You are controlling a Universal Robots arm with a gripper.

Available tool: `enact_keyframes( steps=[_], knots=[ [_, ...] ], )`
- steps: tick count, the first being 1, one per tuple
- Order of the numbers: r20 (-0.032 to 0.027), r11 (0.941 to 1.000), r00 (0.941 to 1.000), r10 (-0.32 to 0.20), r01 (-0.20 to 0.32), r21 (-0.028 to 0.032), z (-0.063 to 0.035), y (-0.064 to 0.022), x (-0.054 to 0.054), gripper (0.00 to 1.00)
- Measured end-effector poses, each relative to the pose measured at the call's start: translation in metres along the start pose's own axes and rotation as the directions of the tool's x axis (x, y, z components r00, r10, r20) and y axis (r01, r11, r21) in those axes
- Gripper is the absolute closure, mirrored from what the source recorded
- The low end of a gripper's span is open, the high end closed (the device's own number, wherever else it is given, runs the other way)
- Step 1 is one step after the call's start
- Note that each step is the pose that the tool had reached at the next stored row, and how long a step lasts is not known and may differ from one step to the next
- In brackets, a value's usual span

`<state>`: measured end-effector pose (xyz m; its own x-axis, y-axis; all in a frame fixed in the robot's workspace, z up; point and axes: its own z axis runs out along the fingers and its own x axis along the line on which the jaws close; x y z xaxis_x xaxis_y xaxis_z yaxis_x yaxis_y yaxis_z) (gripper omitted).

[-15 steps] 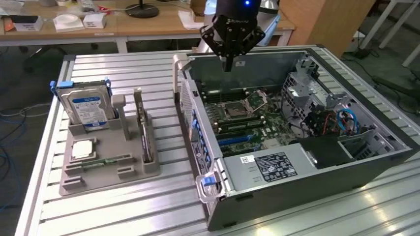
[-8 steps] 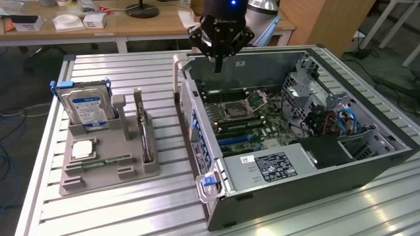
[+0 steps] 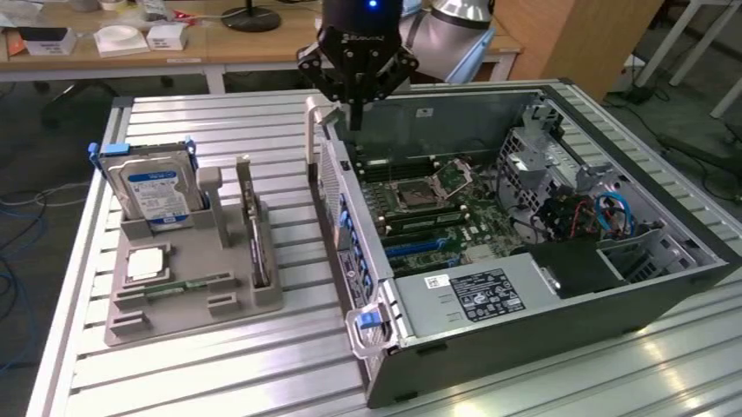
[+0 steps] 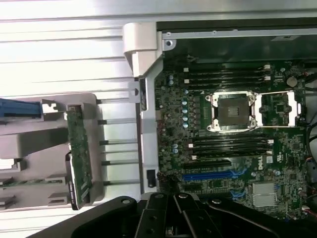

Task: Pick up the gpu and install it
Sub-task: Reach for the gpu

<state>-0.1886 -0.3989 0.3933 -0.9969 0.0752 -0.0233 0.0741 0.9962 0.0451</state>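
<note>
Pickup step, not started: we see gripper (image 3: 354, 120) pinched together, empty, over the case (image 3: 522, 321) corner; gpu (image 3: 249, 228) upright in holder (image 3: 174, 314). Grab needs jaws parted, card-aligned.

The gpu (image 3: 253, 234) stood on edge in a slot of the grey holder (image 3: 186, 306), unheld, beside the open computer case (image 3: 649, 278). It was a thin flat card, upright, its long edge running along the holder. From the wrist view its green circuit board (image 4: 78, 144) faced up, with a dark block near one end.
</note>
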Motion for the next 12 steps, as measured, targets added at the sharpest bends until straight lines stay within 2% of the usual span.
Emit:
enact_keyframes(
  steps=[12],
  knots=[
    [0.0, 1.0, 1.0, 0.0, 0.0, 0.0, -0.0014, -0.004, 0.054, 0.9]
  ],
)
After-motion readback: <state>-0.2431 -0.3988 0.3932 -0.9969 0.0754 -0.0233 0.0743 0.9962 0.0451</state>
